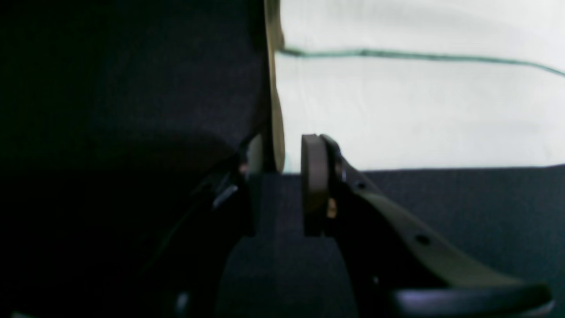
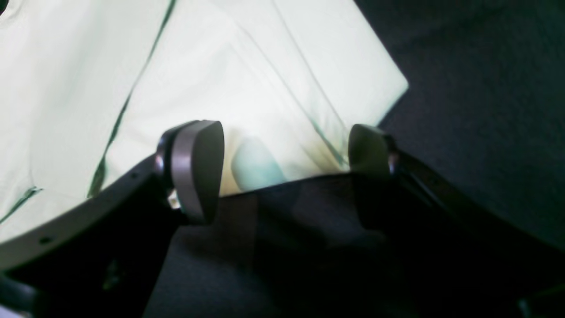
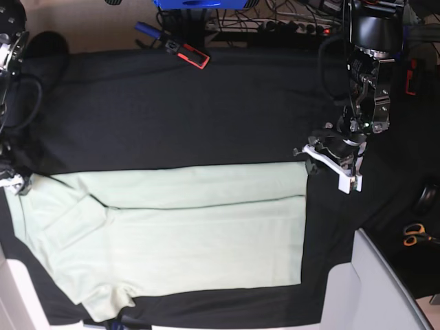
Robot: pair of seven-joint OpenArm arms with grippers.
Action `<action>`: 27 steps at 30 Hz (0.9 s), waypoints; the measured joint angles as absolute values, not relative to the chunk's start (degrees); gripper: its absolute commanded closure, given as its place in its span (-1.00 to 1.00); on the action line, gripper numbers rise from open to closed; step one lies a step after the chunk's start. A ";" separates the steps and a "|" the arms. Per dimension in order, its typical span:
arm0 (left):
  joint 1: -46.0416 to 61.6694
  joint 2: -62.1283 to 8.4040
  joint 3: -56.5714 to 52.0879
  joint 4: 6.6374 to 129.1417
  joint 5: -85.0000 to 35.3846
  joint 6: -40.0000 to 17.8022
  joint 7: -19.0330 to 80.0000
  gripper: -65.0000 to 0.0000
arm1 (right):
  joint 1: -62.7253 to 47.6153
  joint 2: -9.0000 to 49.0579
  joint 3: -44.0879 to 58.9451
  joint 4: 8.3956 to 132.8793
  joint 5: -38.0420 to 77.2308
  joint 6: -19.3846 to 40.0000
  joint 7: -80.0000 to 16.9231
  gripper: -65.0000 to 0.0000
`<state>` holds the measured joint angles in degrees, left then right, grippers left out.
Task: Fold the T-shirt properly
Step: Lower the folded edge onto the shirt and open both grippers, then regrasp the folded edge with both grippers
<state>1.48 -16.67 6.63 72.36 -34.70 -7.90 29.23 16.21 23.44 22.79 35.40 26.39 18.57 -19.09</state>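
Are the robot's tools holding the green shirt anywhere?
No. The left tool is nearly closed and the right tool is open at the edges of the pale mint-green cotton T-shirt, gripping nothing.

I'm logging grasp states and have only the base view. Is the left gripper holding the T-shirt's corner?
Observer: No. In the left wrist view, the left gripper shows a narrow gap with the T-shirt's corner partly in it. The rest of the T-shirt lies beyond the tips.
Operator: And the right one, at my frame's edge?
Observer: The right gripper has its jaws wide apart. The shirt's edge runs across the gap, ungripped.
Operator: Is the fabric flat there?
Observer: No. Overlapped layers with diagonal creases show just ahead of it.
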 measured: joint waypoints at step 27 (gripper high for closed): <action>1.43 -16.67 6.63 72.36 -34.70 -7.92 29.10 0.58 | 20.01 23.16 22.79 29.39 26.15 18.55 -18.39 0.92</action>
